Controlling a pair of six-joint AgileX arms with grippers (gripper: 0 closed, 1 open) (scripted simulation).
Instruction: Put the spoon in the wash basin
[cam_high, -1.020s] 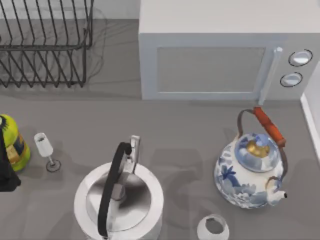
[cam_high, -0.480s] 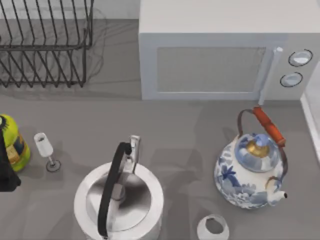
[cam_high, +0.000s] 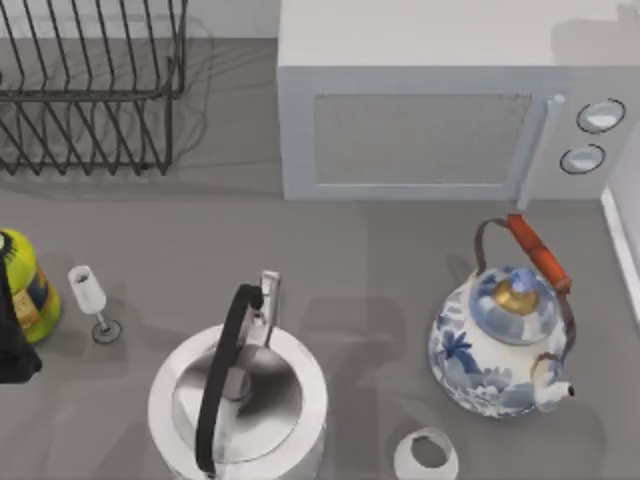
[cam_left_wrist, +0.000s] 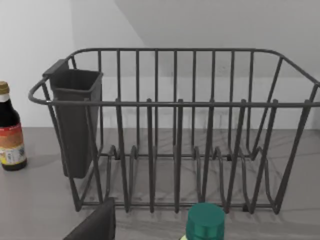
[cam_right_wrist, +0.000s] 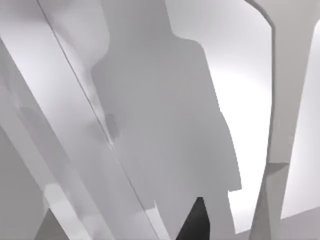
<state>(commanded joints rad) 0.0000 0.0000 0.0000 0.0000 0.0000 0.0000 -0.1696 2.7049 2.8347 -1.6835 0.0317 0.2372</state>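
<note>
top view: grey table (cam_high: 380, 260) with a rack (cam_high: 90, 90) far left, microwave (cam_high: 440, 110) far right, steel kettle (cam_high: 238, 400) near centre, blue-white teapot (cam_high: 500, 345) right, small glass (cam_high: 92, 300) left. left wrist: rack (cam_left_wrist: 175, 130), brown bottle (cam_left_wrist: 10, 132), green cap (cam_left_wrist: 206, 222) — gripper state cannot be told. right wrist: pale surfaces, a dark gripper tip (cam_right_wrist: 195, 222) — state unclear. no spoon or basin identifiable.

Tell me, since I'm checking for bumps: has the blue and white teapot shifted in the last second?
No. The blue and white teapot keeps its place below the microwave.
</note>
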